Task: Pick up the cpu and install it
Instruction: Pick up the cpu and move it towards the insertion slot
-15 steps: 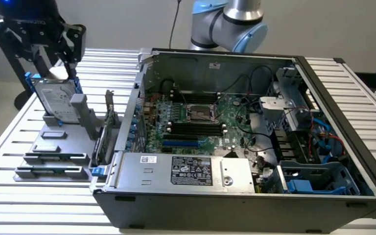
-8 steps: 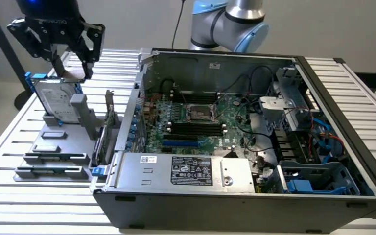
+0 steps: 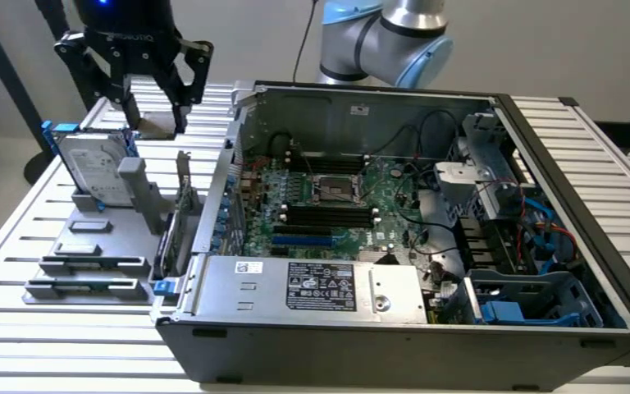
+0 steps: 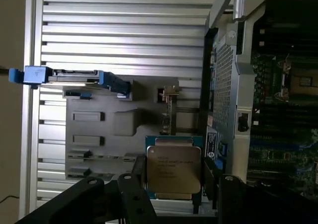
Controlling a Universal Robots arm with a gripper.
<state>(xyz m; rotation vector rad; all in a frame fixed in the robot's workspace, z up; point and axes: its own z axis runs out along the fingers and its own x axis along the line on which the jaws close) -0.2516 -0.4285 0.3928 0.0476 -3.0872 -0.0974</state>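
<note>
Jaws: closed on the cpu (image 4: 173, 167), gripping two opposite edges.
Cpu: held in the air above the table (image 3: 3, 275), near the hard drive (image 3: 94, 168), outside the computer case (image 3: 403, 341), on the exterior view's left.

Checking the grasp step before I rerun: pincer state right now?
pincer: closed, holding the cpu by two opposite edges.

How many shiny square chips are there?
1. The cpu is held between the fingers of the gripper, by the grey holder beside the open computer case. Another could be hidden inside the case.
</note>
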